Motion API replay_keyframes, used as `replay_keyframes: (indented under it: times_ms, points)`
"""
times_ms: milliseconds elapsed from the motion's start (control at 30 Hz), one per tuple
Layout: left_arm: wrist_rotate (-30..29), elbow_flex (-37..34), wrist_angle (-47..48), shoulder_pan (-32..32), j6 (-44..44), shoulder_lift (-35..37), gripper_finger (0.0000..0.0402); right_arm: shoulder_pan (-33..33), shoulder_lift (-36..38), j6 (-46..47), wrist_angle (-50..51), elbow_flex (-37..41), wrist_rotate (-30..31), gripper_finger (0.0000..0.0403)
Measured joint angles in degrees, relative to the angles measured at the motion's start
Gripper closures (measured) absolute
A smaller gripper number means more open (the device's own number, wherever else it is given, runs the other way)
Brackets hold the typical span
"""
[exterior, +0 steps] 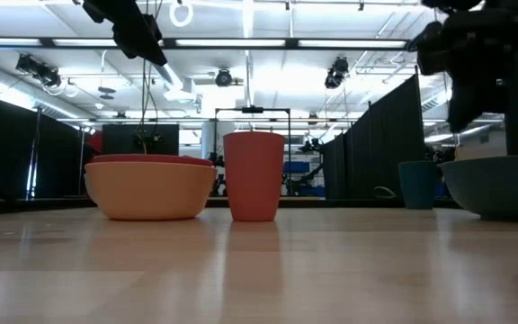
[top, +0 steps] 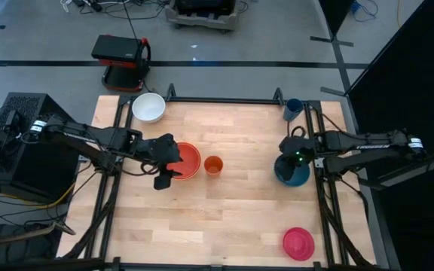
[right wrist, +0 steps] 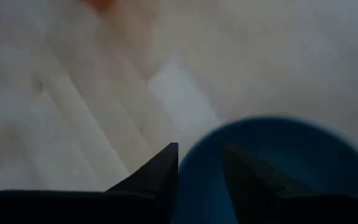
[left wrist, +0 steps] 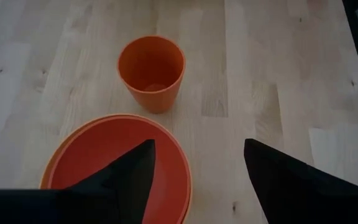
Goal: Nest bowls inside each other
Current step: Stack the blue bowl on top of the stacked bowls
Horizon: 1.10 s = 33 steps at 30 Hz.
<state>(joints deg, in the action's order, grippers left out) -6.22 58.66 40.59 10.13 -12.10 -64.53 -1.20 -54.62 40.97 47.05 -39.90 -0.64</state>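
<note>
A red bowl (top: pixel 191 159) sits nested in an orange bowl (exterior: pixel 149 191) left of the table's middle. My left gripper (left wrist: pixel 199 144) hangs open well above them, one finger over the red bowl and one over bare wood. A teal-blue bowl (top: pixel 296 177) rests on its base at the right. My right gripper (right wrist: pixel 201 152) is open just above its left rim, one finger on each side of the rim; the low view shows it clear of the bowl (exterior: pixel 502 184). A white bowl (top: pixel 148 107) stands at the far left and a magenta-pink bowl (top: pixel 298 243) at the near right.
A small orange cup (top: pixel 213 165) stands upright just right of the nested pair. A dark-blue cup (top: pixel 293 109) stands at the far right. Black frame rails (top: pixel 224 99) run along the table's far, left and right edges. Bare wood lies in the middle and near parts.
</note>
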Motion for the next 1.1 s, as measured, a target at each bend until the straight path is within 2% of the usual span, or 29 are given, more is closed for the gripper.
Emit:
replay_keyframes:
  times_ms: [133,533,1100]
  points:
    - [0.0,0.0,0.0,0.0,-0.2,0.0,0.0171,-0.4,-2.1,1.0,2.5,-1.6,-1.3,0.0284]
    - [0.0,0.0,0.0,0.0,-0.4,0.0,0.0174,-0.7,-16.4,1.0,0.4,-1.6,-2.4,0.0257]
    - [-0.1,0.0,0.0,0.0,-0.6,0.0,0.0186,-0.9,-20.6,-0.8,-2.8,-1.7,-0.7,0.0395]
